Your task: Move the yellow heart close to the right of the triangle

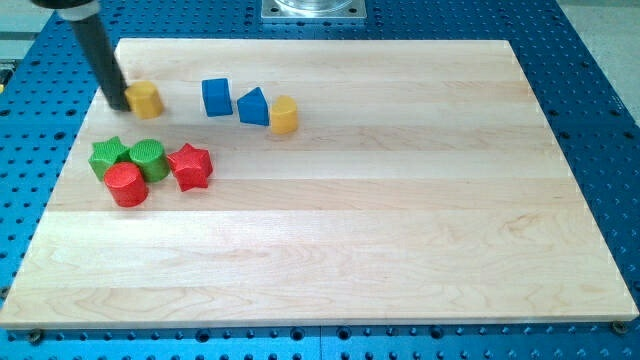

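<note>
A blue triangle block [254,106] lies in the upper left part of the wooden board [400,220]. A yellow block with a rounded, heart-like outline [284,115] sits right against the triangle's right side. A second yellow block [146,99], more angular, lies further to the view's left. My tip [117,104] rests on the board touching or almost touching that second yellow block's left side, far left of the triangle. The dark rod rises from it towards the view's top left.
A blue cube [216,97] stands just left of the triangle. Below my tip is a tight cluster: a green star [108,156], a green cylinder [148,159], a red cylinder [126,185] and a red star [190,166].
</note>
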